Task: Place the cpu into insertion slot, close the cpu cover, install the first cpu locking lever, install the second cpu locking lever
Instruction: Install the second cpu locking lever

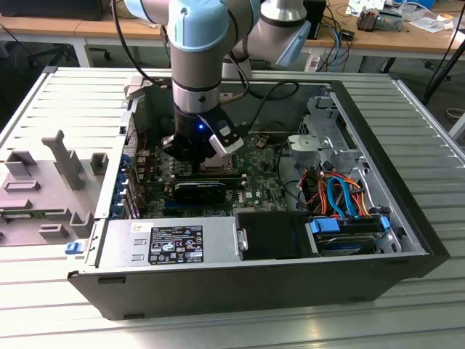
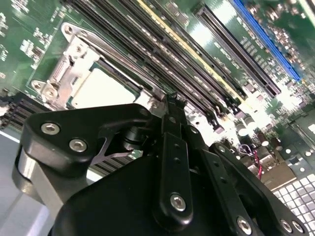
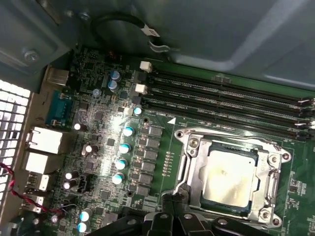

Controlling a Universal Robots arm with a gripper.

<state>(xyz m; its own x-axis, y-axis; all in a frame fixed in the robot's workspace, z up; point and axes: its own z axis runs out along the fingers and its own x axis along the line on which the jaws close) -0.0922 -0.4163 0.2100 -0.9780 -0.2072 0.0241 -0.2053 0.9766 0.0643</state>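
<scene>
— Trouble first: where could this slip?

— At the socket edge. The gripper sits low against one side of the cpu cover, fingertips drawn together at a thin silvery bar — one of the locking levers, I judge, though I cannot tell if they pinch it or merely press on it. If that bar springs out from under the tips it could snap back, and a skidding fingertip could scrape the green motherboard or the memory slots just beside the socket.

— And the chip?

— The cpu lies flat in the insertion slot, dull metal top facing up out of the case, framed by the cover, which looks folded down over it. In the second wrist view the cpu shows pale through the cover's cut-out.

— Any long axis?

— Hardly — it is near square, its edges running parallel to the socket rim and to the memory slots.

— The wider picture?

— In the exterior view the gripper is down inside the open computer case, over the board.
</scene>
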